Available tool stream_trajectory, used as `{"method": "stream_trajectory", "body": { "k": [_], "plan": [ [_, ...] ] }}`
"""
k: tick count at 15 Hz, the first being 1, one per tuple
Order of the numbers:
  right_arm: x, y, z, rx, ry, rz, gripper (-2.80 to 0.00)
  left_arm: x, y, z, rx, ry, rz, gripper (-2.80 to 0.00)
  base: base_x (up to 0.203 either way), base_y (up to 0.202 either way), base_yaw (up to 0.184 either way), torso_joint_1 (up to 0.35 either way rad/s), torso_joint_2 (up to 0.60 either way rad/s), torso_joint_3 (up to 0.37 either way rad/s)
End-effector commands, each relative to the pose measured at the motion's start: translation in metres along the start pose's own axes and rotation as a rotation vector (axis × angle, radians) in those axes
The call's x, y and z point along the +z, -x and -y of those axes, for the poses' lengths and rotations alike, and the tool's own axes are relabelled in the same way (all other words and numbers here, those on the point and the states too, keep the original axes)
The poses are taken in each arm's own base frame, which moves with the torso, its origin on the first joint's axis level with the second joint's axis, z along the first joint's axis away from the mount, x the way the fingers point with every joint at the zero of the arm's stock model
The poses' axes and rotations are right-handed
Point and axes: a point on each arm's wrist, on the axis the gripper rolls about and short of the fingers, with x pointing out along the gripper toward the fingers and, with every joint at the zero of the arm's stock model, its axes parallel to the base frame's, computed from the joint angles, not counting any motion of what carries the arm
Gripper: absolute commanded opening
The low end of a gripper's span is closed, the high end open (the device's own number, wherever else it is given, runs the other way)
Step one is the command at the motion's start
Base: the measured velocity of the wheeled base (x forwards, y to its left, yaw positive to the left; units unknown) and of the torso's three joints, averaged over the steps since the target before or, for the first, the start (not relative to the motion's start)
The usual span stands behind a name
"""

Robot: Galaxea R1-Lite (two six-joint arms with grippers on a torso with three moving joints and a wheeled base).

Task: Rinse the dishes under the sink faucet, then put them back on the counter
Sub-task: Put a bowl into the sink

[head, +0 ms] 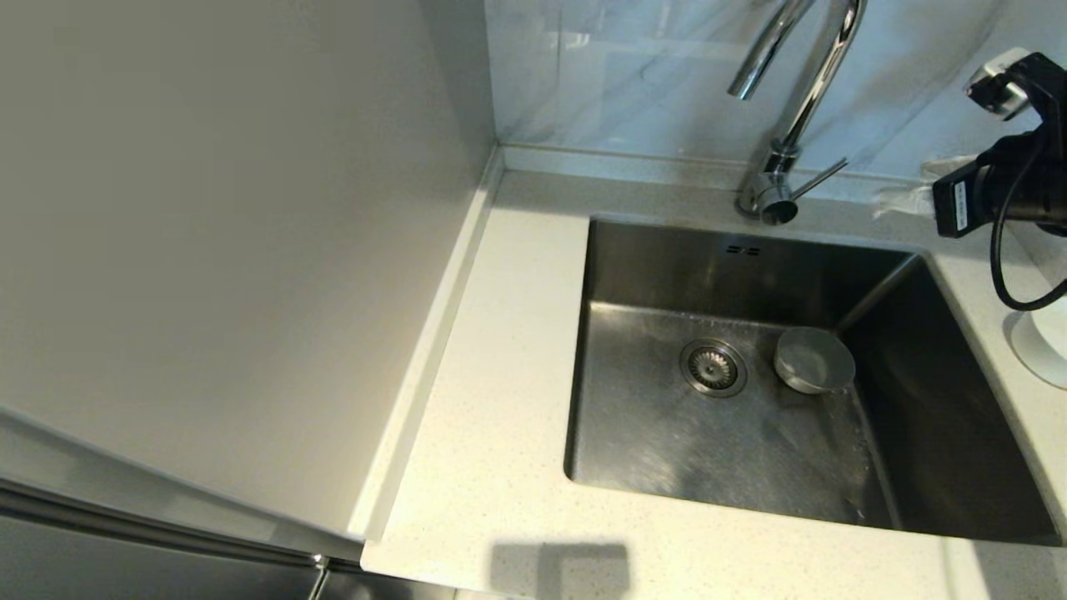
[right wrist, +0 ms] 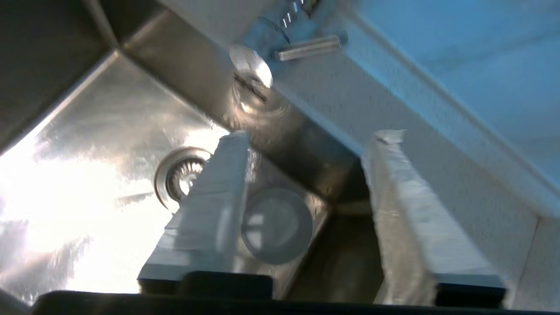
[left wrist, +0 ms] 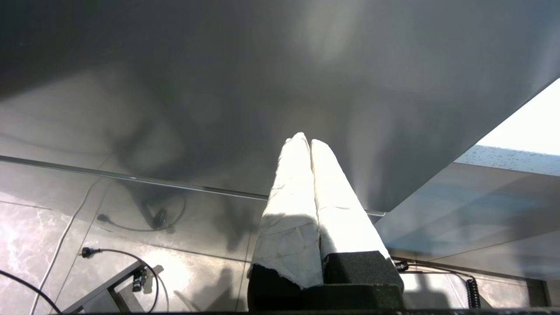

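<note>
Rinsing barely begun: right gripper (right wrist: 306,175) spread wide and empty, grey bowl (head: 814,359) below it in sink (head: 667,275), faucet (head: 800,100) dry.

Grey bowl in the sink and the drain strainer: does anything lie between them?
No. In the head view only bare wet steel separates the grey bowl from the drain strainer.

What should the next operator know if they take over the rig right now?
Right gripper: open, empty, up over the counter right of the faucet.
Left gripper: shut, empty, parked off to the side.
Grey bowl sits upright in the sink beside the drain strainer; no water runs.
White dish on the right counter.
Left: rinse the bowl, return it.
</note>
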Motion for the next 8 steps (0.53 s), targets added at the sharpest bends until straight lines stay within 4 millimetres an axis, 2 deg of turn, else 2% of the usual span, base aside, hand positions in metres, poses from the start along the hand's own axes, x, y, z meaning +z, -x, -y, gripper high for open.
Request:
{"method": "stream_trajectory", "body": {
  "k": [1,4,6,8],
  "plan": [
    [0.005,-0.004,-0.004,0.005,0.015,0.041,-2.8,0.0,0.0,0.0,0.001,0.0,0.003,-2.8,0.0,0.0,0.0,0.0,0.0,0.0],
    [0.022,-0.013,-0.01,0.004,0.023,0.146,-2.8,0.0,0.0,0.0,0.001,-0.001,0.003,-2.8,0.0,0.0,0.0,0.0,0.0,0.0],
    [0.023,-0.014,-0.01,-0.001,0.021,0.149,-2.8,0.0,0.0,0.0,0.0,0.0,0.003,-2.8,0.0,0.0,0.0,0.0,0.0,0.0],
    [0.022,-0.014,-0.008,-0.083,0.015,0.111,-2.8,0.0,0.0,0.0,0.001,0.0,0.003,-2.8,0.0,0.0,0.0,0.0,0.0,0.0]
  ]
}}
